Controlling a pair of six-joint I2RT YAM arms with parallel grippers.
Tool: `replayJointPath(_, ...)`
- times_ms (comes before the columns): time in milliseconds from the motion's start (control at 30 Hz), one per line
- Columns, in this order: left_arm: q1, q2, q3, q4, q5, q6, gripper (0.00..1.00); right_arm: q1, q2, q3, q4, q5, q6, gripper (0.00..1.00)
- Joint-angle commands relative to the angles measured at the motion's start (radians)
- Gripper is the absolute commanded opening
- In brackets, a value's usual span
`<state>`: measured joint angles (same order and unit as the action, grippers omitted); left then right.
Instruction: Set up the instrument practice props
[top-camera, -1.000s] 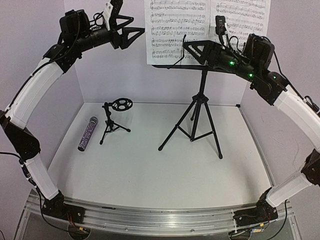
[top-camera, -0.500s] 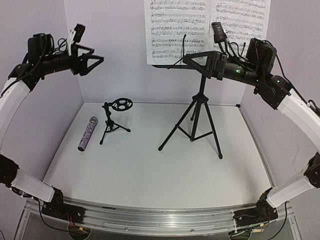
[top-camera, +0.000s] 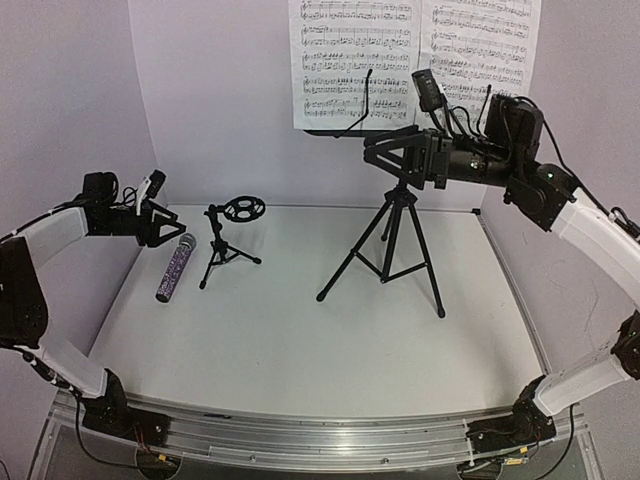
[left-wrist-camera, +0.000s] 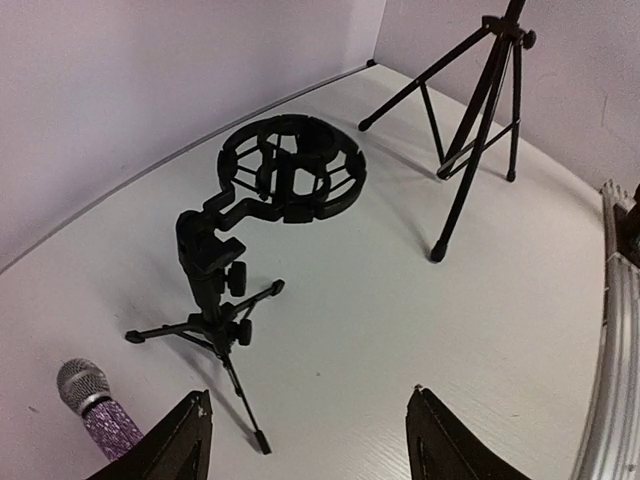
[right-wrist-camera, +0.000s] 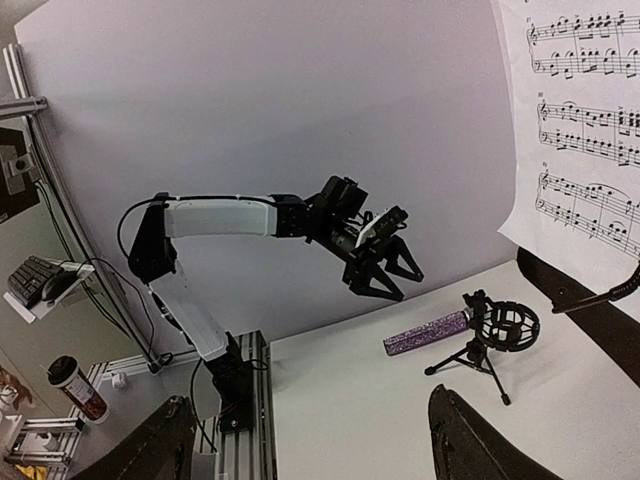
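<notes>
Now your left gripper (top-camera: 170, 230), fingers apart and empty, hovers near the silver mesh head of the glittery purple microphone (top-camera: 174, 268), which lies flat, its long axis running from the fingertips back toward the arm bases. Your right gripper (top-camera: 376, 160), also spread and empty, is well apart.

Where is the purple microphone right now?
The microphone lies flat at the left of the top view, just left of the small mic stand.
</notes>
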<state>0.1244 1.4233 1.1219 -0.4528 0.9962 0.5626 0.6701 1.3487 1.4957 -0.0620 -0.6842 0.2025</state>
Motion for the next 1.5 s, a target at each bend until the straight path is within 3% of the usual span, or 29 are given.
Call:
replayJointPath(0,-0.081,0.073,-0.045,0.252,-0.115,0.119,0.66,0.000,-0.010,0.004,0.018,-0.023,-0.062,0.77)
replayJointPath(167,-0.108,0.162,-0.101,0.480,-0.191,-0.012,0.68,0.000,0.013,0.025,0.020,-0.023,-0.083,0.77)
replayJointPath(467,-0.120,0.346,-0.105,0.652,-0.166,-0.001,0.67,0.001,0.025,0.057,0.019,-0.003,-0.058,0.77)
replayJointPath(700,-0.157,0.464,-0.065,0.829,-0.216,-0.090,0.57,0.000,0.028,0.072,0.018,0.030,-0.060,0.77)
replayJointPath(1133,-0.159,0.528,-0.023,0.899,-0.113,-0.081,0.47,0.000,0.107,0.134,0.015,0.020,-0.053,0.77)
replayJointPath(1267,-0.163,0.552,-0.009,0.937,-0.109,-0.131,0.39,0.000,0.126,0.159,0.014,0.016,-0.057,0.77)
replayJointPath(1467,-0.166,0.594,0.016,1.007,-0.088,-0.179,0.17,0.001,0.137,0.176,0.014,0.017,-0.047,0.77)
